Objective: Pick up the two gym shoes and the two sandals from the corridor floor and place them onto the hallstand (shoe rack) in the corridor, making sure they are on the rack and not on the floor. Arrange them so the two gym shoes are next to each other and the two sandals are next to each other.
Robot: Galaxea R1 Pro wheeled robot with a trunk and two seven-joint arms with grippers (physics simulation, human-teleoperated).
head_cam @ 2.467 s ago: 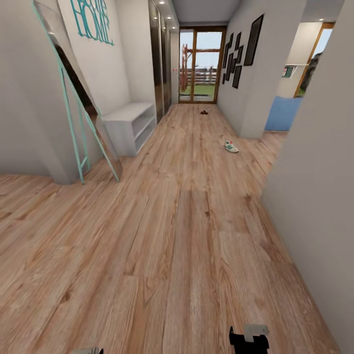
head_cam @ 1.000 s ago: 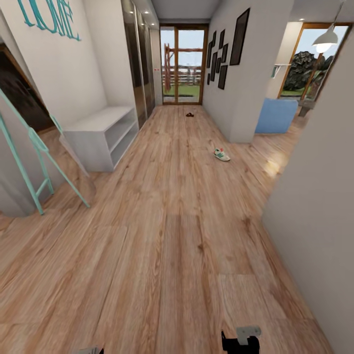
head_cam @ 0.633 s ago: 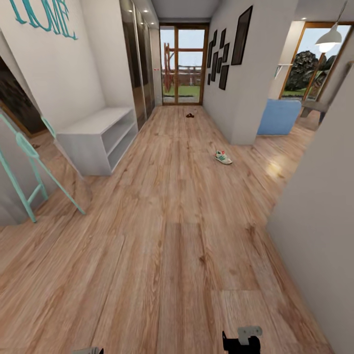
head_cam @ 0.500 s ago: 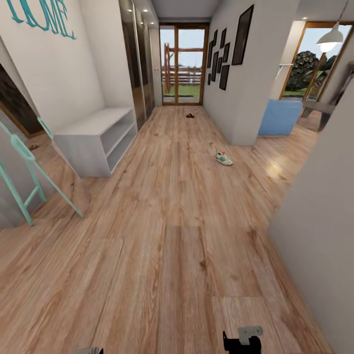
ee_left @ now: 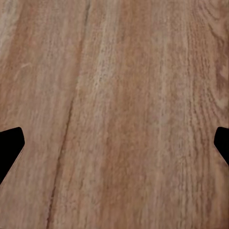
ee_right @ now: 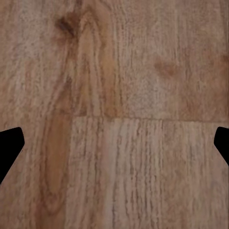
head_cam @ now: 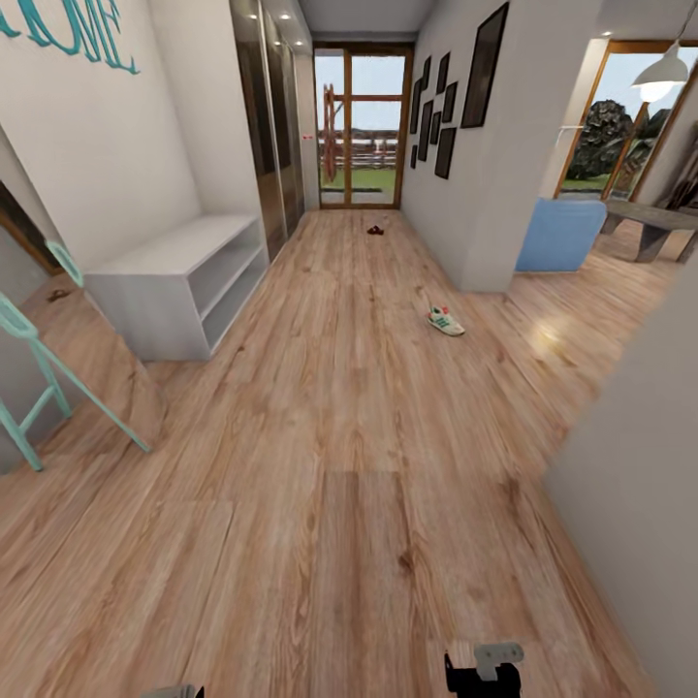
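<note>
One gym shoe [head_cam: 446, 321] lies on the corridor floor [head_cam: 349, 436], across from the white hallstand [head_cam: 179, 281] on the left wall. A small dark thing [head_cam: 375, 230], maybe a sandal, lies far down by the glass door [head_cam: 364, 126]. The left gripper [ee_left: 114, 143] and right gripper [ee_right: 114, 143] are both wide open over bare wood, holding nothing.
</note>
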